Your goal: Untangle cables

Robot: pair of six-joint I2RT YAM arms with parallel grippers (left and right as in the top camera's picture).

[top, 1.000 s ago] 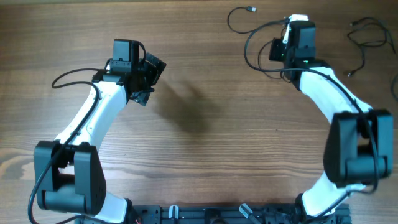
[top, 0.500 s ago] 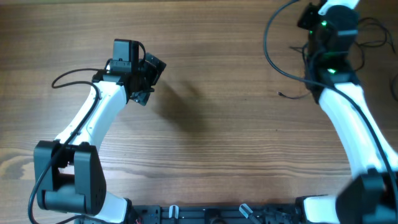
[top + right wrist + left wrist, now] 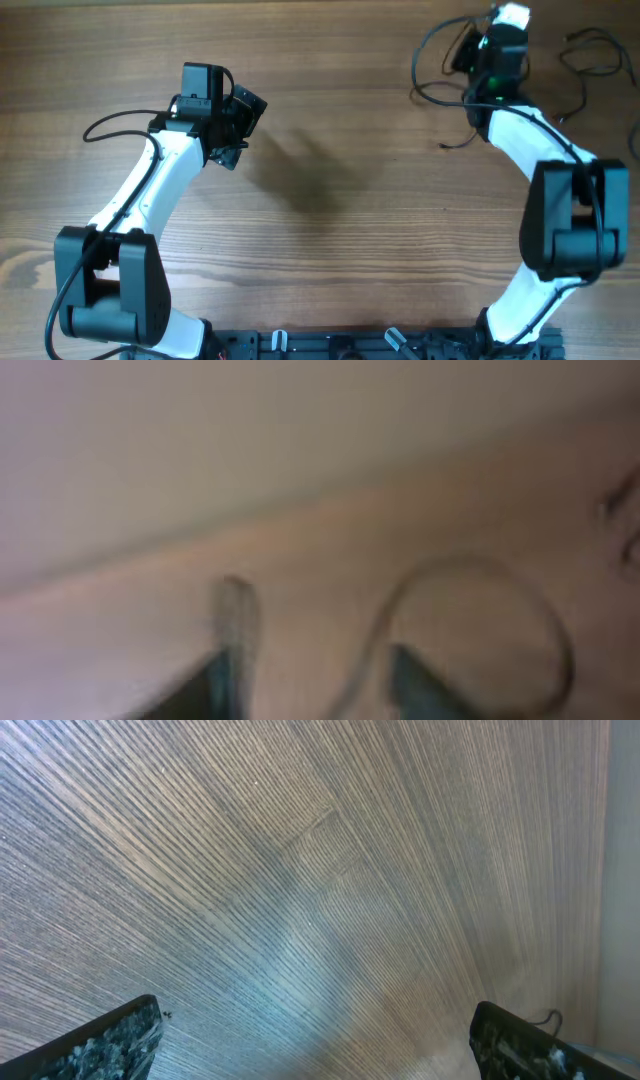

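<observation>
One thin black cable (image 3: 416, 78) loops beside my right gripper (image 3: 497, 22) at the table's back right, and its loose end (image 3: 447, 147) lies nearer the middle. A second thin cable (image 3: 583, 70) lies tangled at the far right edge. The right wrist view is heavily blurred. In it the right gripper (image 3: 312, 680) has its dark fingers apart, a cable loop (image 3: 480, 575) curves down between them close to the right finger, and a pale blurred tip (image 3: 235, 610) shows above the left finger. My left gripper (image 3: 243, 128) hangs wide open over bare wood (image 3: 320, 1050), far from both cables.
The wooden table (image 3: 330, 220) runs the full width of the view. The thicker black arm wire (image 3: 110, 125) arcs out beside the left arm. The table's back edge meets a pale wall (image 3: 200, 450) just beyond the right gripper.
The right arm swung out to the back right and came back left. Its jaws went from shut to apart. The cable loop shifted, one end now lying toward the middle. The left arm stayed still.
</observation>
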